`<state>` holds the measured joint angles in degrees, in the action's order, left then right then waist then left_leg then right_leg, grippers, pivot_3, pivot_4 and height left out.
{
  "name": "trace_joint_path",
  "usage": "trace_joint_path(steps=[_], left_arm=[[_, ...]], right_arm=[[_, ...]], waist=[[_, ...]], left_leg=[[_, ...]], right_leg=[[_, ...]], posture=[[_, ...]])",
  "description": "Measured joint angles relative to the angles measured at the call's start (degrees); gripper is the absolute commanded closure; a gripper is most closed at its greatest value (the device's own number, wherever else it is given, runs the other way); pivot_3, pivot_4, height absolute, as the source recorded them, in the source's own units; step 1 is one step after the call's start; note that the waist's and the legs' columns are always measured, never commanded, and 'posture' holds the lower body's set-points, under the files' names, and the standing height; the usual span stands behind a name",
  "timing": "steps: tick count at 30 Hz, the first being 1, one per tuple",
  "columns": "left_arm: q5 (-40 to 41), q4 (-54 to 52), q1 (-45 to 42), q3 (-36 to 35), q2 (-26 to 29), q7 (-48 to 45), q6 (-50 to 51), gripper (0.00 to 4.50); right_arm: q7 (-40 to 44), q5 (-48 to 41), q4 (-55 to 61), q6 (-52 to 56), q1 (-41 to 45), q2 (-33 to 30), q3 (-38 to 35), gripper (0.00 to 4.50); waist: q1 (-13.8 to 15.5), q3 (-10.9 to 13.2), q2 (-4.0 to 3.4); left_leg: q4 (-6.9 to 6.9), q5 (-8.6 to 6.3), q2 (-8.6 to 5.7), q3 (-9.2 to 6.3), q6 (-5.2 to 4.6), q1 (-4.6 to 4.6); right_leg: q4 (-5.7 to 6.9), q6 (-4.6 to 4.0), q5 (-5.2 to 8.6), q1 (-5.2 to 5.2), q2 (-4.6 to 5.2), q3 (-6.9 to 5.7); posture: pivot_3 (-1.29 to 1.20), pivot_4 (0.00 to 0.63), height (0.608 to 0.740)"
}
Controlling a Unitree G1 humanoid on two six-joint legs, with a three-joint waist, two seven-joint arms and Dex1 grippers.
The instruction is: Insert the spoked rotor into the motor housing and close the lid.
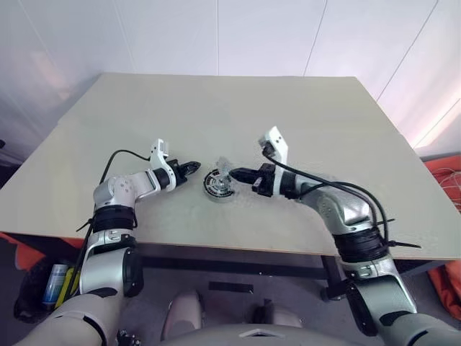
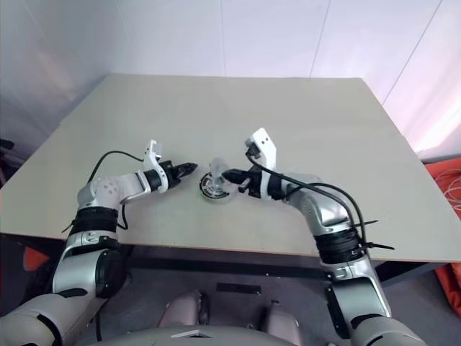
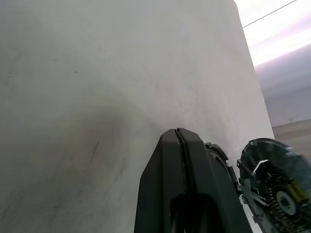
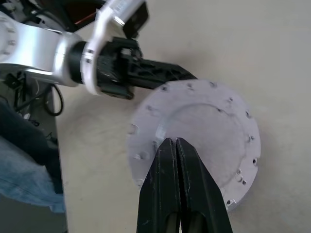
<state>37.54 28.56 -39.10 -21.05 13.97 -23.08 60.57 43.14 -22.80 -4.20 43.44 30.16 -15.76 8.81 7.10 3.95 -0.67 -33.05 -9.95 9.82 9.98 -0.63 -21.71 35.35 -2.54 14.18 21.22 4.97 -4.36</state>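
Note:
The motor housing (image 1: 217, 187) lies flat on the table near its front edge, showing a dark ring and a silver middle. I cannot tell the spoked rotor apart inside it. Over it the lid (image 4: 204, 126), a grey disc with small holes round its rim, stands tilted up on edge (image 1: 225, 165). My right gripper (image 1: 233, 173) is shut, its tips against the lid's outer face (image 4: 173, 141). From the opposite side my left gripper (image 1: 194, 167) is shut, with its tip close to the lid's rim. The lid's dark underside (image 3: 274, 187) faces the left gripper.
The beige table (image 1: 230, 108) stretches far back and to both sides. Its front edge (image 1: 238, 249) runs just behind my wrists. Orange material (image 1: 446, 180) lies on the floor at the right. A person's jeans (image 4: 19, 160) show beyond the table's front edge.

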Motion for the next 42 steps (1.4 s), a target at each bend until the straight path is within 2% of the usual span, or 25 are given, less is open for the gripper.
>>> trace_joint_path(steps=[8, 19, 25, 32, 35, 42], left_arm=[[0.6, -3.6, 1.9, -2.0, 1.5, 1.5, 1.4, 4.5], [1.5, -6.4, 4.0, -2.9, 1.9, 1.9, 1.8, 4.5], [-2.2, -9.2, 5.9, 3.9, 1.9, -3.3, -7.2, 4.5], [-4.7, -14.7, 7.5, 11.6, 4.2, -11.4, -12.2, 4.5], [-5.4, -16.2, 8.6, 13.2, 5.2, -13.2, -13.3, 4.5], [-6.2, -17.8, 8.8, 14.3, 6.3, -14.5, -13.9, 4.5]], right_arm=[[-0.4, 4.4, -12.3, -6.9, 4.3, 3.8, 1.7, 4.46], [0.5, 6.1, -17.8, -16.7, 4.4, 6.0, 0.1, 4.46], [0.0, 6.2, -17.7, -22.5, 5.5, 4.5, -3.6, 4.46], [5.5, 7.4, -14.5, -29.7, 2.3, 1.0, -2.8, 4.46], [8.1, 10.1, -14.8, -34.2, -0.3, -0.6, -0.5, 3.86], [11.0, 11.4, -16.5, -37.3, -1.8, 0.7, 1.2, 1.38]], waist=[[0.0, 0.0, 0.01], [0.0, 0.0, 0.02], [0.0, 0.0, 0.03], [-0.1, 0.0, 0.04], [-0.1, 0.0, 0.04], [-0.2, 0.0, 0.04]], left_leg=[[0.0, 0.0, 0.0, -0.01, 0.0, 0.01], [-0.01, 0.02, 0.03, -0.01, 0.05, 0.26], [0.0, 0.0, 0.01, -0.01, 0.0, 0.01], [-0.01, -0.03, 0.01, 0.01, -0.06, -0.05], [-0.02, -0.03, 0.03, 0.01, -0.05, -0.04], [-0.08, -0.01, 0.04, 0.01, -0.04, 0.06]], right_leg=[[0.01, -0.01, 0.0, -0.03, 0.0, -0.01], [0.05, 0.0, 0.0, -0.24, 0.0, 0.0], [0.04, -0.01, 0.0, -0.02, 0.0, -0.01], [0.01, -0.02, 0.01, 0.02, 0.0, -0.01], [0.02, -0.02, 0.01, 0.02, -0.01, -0.01], [0.12, -0.03, 0.0, -0.04, -0.01, -0.01]], posture=[[0.0, 0.0, 0.74], [0.0, 0.0, 0.74], [0.0, 0.0, 0.74], [0.0, 0.0, 0.74], [0.0, 0.0, 0.74], [0.0, 0.0, 0.74]])
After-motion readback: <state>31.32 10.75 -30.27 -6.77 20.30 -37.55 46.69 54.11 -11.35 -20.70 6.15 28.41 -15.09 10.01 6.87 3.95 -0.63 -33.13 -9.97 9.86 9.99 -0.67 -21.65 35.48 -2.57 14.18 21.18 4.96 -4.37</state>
